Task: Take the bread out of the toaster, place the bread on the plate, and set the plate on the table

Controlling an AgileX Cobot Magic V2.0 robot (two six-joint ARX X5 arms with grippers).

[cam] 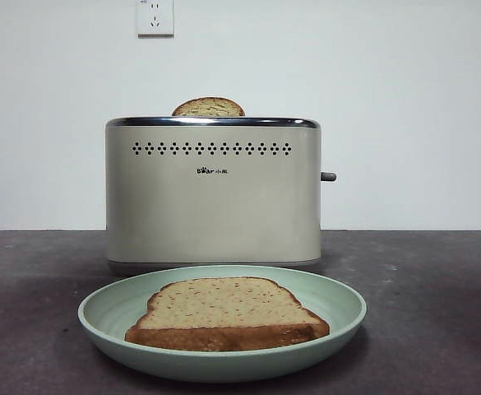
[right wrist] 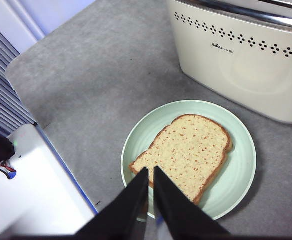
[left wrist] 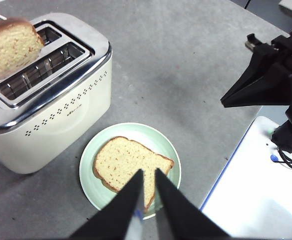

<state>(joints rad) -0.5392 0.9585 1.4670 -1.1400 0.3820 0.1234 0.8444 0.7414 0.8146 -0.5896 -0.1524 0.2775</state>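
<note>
The bread lies flat on the plate, on the table by the toaster. Both the left gripper and right gripper hang above it, jaws nearly closed, holding nothing

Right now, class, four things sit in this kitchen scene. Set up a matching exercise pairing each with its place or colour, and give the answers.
Things:
1. bread
2. second slice
3. plate
4. toaster

Descriptions:
A. pale mint green, on the table
B. cream with a chrome top rim
C. lying flat on the plate
D. poking out of a toaster slot

Pairs: 1-C, 2-D, 3-A, 4-B
</note>
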